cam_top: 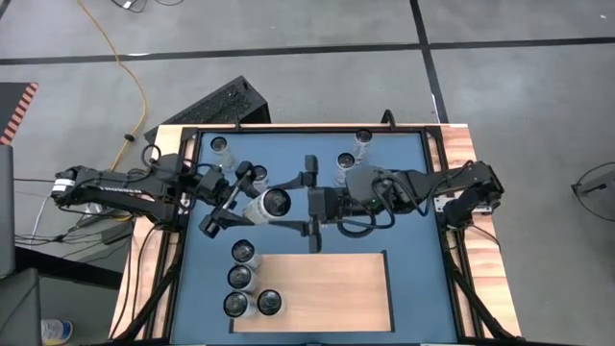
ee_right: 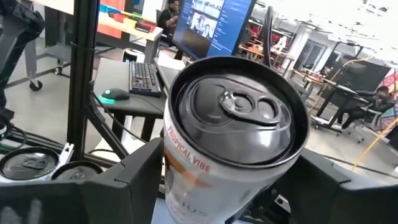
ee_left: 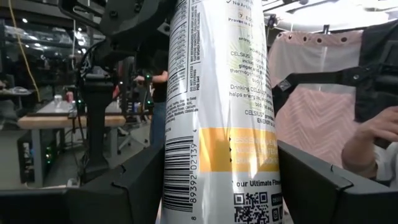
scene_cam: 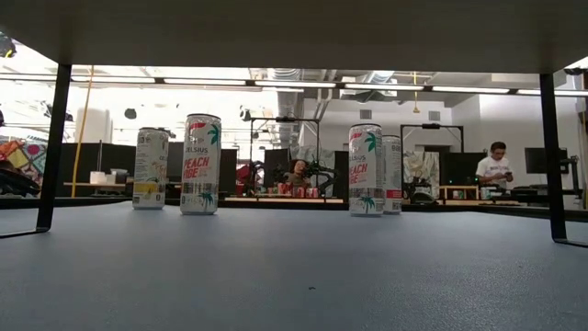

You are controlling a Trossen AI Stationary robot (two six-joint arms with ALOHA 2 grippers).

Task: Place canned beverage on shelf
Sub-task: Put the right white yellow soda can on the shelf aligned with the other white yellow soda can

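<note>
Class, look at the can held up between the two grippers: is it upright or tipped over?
Tipped. In the high view the can lies slanted, its lid facing the right gripper, and the left gripper clamps its body.

Shelf (cam_top: 336, 288): right two-thirds bare, open to approach from the lower right of the frame. Four cans (cam_top: 243, 279) crowd its left edge. Both pincers and the held can (cam_top: 267, 205) block centre frame. Upright cans (cam_top: 362, 140) stand along the upper counter (cam_top: 408, 240).

You're in an open lab or workshop: workbenches (scene_cam: 119, 187), a keyboard (ee_right: 144, 78) and large monitor (ee_right: 214, 28), ceiling strip lights (scene_cam: 303, 85), seated person (scene_cam: 494, 168).
</note>
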